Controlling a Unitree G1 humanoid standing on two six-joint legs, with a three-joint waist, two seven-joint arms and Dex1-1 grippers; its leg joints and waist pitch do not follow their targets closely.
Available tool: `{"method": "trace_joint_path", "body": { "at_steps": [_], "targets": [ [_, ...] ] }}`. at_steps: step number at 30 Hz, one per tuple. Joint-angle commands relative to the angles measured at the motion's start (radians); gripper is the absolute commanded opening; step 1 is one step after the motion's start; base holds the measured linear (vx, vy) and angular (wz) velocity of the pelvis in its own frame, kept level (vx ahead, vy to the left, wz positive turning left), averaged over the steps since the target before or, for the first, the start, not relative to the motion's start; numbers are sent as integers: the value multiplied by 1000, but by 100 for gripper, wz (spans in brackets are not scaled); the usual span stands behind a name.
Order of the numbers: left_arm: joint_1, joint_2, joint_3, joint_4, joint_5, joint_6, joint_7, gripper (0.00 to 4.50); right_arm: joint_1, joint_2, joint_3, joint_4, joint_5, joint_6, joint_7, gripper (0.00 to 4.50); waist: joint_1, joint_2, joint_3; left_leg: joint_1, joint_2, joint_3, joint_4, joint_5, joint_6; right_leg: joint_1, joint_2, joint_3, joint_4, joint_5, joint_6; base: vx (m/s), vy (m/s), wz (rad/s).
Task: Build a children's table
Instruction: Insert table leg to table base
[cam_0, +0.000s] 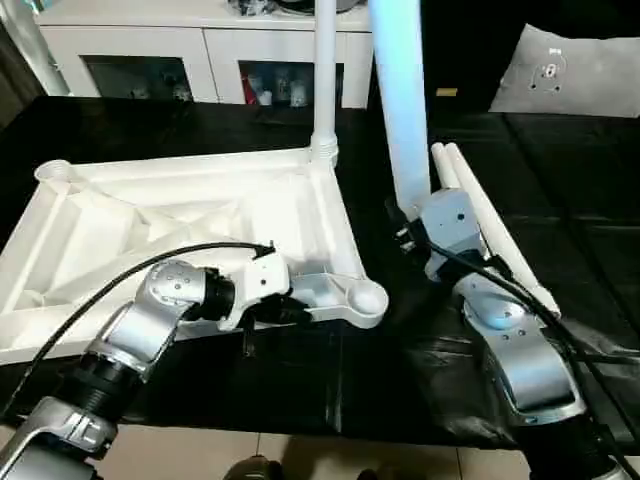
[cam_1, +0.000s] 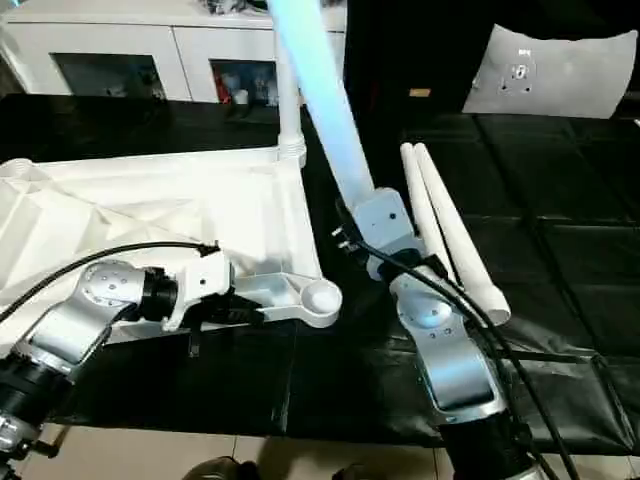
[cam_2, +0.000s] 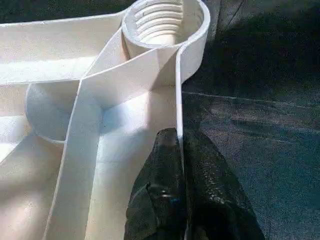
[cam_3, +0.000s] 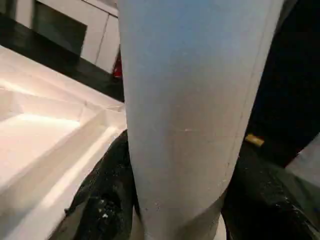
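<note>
The children's table top (cam_0: 180, 230) lies upside down, ribs up, on the black-covered surface. One white leg (cam_0: 325, 80) stands upright in its far right corner socket. My left gripper (cam_0: 292, 306) is shut on the top's near rim (cam_2: 177, 100), just short of the empty threaded corner socket (cam_2: 162, 22). To the right of the top, my right gripper (cam_0: 405, 212) is shut on another leg (cam_0: 398, 100), which points up and leans slightly; black fingers (cam_3: 100, 200) flank it on both sides. Two more legs (cam_0: 490, 235) lie side by side beyond my right forearm.
A white cabinet (cam_0: 200, 50) with glass doors stands behind the work surface. A pale cushion-like object (cam_0: 575, 70) rests at the back right. Black cables (cam_0: 120, 275) run over both forearms. The surface's near edge meets tiled floor (cam_0: 300, 450).
</note>
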Motion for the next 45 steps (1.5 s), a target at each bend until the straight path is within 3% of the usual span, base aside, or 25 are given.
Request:
{"method": "trace_joint_path", "body": {
  "at_steps": [1, 8, 12, 21, 33, 40, 45],
  "targets": [
    [19, 10, -10, -4, 16, 7, -5, 0, -14, -4, -2, 3, -23, -27, -19, 190, -2, 6, -68, 22, 106, -42, -74, -171, 12, 43, -140, 80, -76, -104, -209, 0, 0, 0],
    [20, 10, -9, -8, 18, 11, -3, 0, -13, 5, -21, 18, -28, -53, -44, 190, -2, 8, -68, 23, 107, -43, -75, -182, 19, 44, -140, 81, -76, -103, -213, 0, 0, 0],
    [20, 13, -11, -7, 20, 12, -5, 0, -4, 14, -13, 30, 87, -126, 99, 190, -2, 10, -68, 22, 110, -44, -75, -191, 26, 44, -140, 80, -76, -89, -217, 0, 0, 0],
    [21, 18, -11, -9, 20, 10, -10, 0, 21, -11, 7, -4, 193, -197, 254, 190, -1, 12, -68, 20, 111, -44, -74, -193, 41, 46, -140, 79, -76, -86, -225, 0, 0, 0],
    [21, 19, -17, -11, 23, 12, -11, 0, 39, -4, -2, 7, 204, -266, 288, 190, -1, 13, -68, 20, 111, -45, -76, -201, 39, 44, -141, 79, -77, -92, -230, 0, 0, 0],
    [21, 17, -18, -13, 23, 15, -10, 0, 49, 26, -17, -17, 260, -289, 311, 190, -2, 12, -65, 21, 111, -46, -79, -221, 39, 42, -139, 79, -78, -117, -226, 0, 0, 0],
    [22, 15, -17, -15, 22, 17, -8, 0, 48, 26, -18, -15, 259, -294, 310, 190, -2, 12, -63, 21, 111, -46, -81, -231, 34, 40, -139, 79, -81, -136, -223, 0, 0, 0]
  ]
}}
